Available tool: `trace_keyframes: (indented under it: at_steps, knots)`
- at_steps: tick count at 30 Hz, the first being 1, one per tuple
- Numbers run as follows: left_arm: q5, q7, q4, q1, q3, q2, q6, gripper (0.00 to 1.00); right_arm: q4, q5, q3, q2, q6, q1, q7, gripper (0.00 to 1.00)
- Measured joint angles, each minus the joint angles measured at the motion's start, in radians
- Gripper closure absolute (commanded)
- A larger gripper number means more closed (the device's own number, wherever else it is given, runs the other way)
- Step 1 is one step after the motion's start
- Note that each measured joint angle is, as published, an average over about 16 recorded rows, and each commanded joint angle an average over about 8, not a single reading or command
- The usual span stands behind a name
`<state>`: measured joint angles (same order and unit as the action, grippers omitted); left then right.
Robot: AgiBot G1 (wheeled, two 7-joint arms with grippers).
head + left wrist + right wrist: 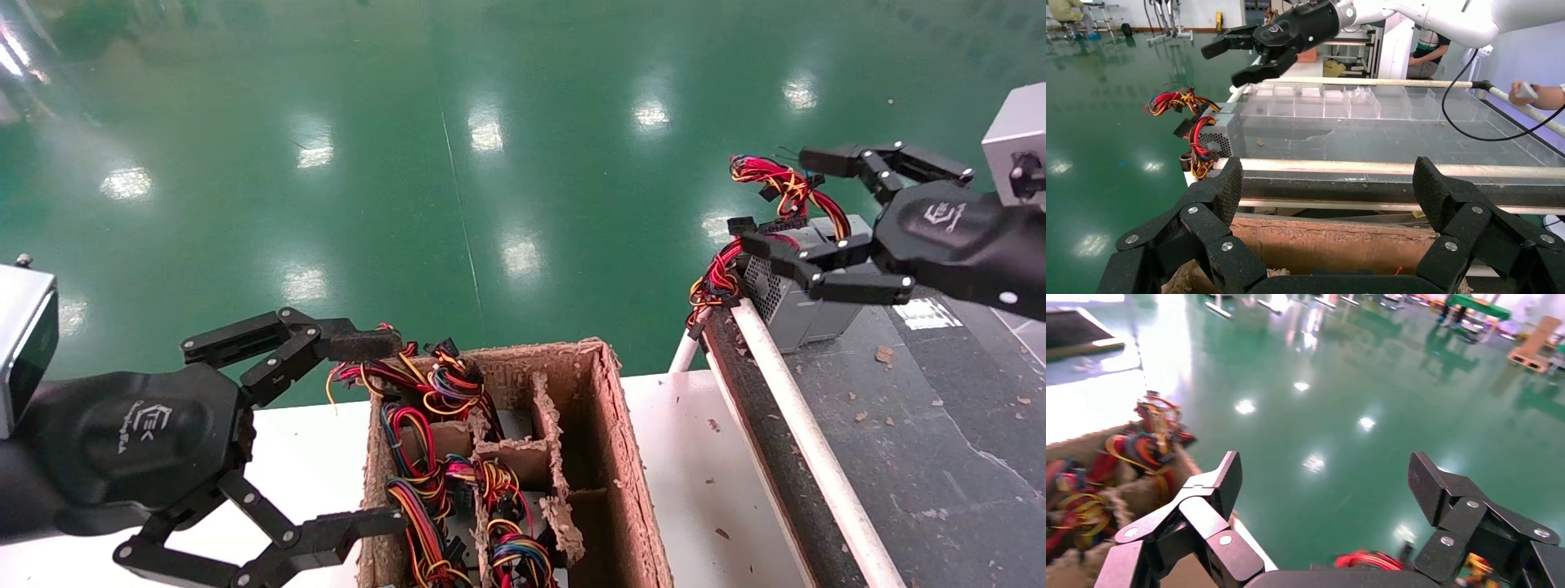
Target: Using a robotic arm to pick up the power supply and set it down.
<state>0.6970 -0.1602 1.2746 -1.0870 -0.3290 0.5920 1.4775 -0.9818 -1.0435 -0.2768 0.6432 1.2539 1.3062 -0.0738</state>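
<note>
Brown cardboard divider box (609, 457) on white table (703, 490), left cells stuffed with multicolour wire bundles (425, 482), right cells bare. Dark debris-flecked belt surface (932, 457) to the right, white rail (809, 449) along its edge. Glossy green floor (458, 122) beyond.

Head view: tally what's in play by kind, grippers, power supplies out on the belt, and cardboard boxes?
Grippers: 2, left gripper open beside the box, right gripper open above the power supplies
Power supplies on the belt: 2, power supplies
Cardboard boxes: 1, cardboard box
Total: 5
</note>
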Motion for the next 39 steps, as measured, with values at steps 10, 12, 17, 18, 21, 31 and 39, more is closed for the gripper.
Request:
trace_keyframes:
  at_steps: [10, 12, 17, 18, 21, 31, 39]
  knots:
    - [0.0, 0.0, 0.0, 0.0, 0.0, 0.0, 0.0, 0.0, -0.084, 0.086, -0.001, -0.009, 0.067, -0.064, -0.031, 0.0]
    - [0.0, 0.0, 0.0, 0.0, 0.0, 0.0, 0.0, 0.0, -0.1, 0.104, -0.001, -0.011, 0.08, -0.077, -0.038, 0.0]
    - [0.0, 0.0, 0.0, 0.0, 0.0, 0.0, 0.0, 0.0, -0.142, 0.147, -0.001, -0.015, 0.114, -0.109, -0.053, 0.0]
    - [0.0, 0.0, 0.0, 0.0, 0.0, 0.0, 0.0, 0.0, -0.15, 0.156, -0.001, -0.016, 0.12, -0.115, -0.057, 0.0]
    - [0.0, 0.0, 0.0, 0.0, -0.001, 0.0, 0.0, 0.0, -0.176, 0.182, -0.002, -0.019, 0.14, -0.135, -0.066, 0.0]
    - [-0.001, 0.0, 0.0, 0.0, -0.001, 0.0, 0.0, 0.0, -0.257, 0.266, -0.002, -0.027, 0.206, -0.197, -0.097, 0.0]
    - [-0.001, 0.001, 0.0, 0.0, -0.001, 0.0, -0.001, 0.0, -0.304, 0.315, -0.003, -0.032, 0.242, -0.233, -0.114, 0.0]
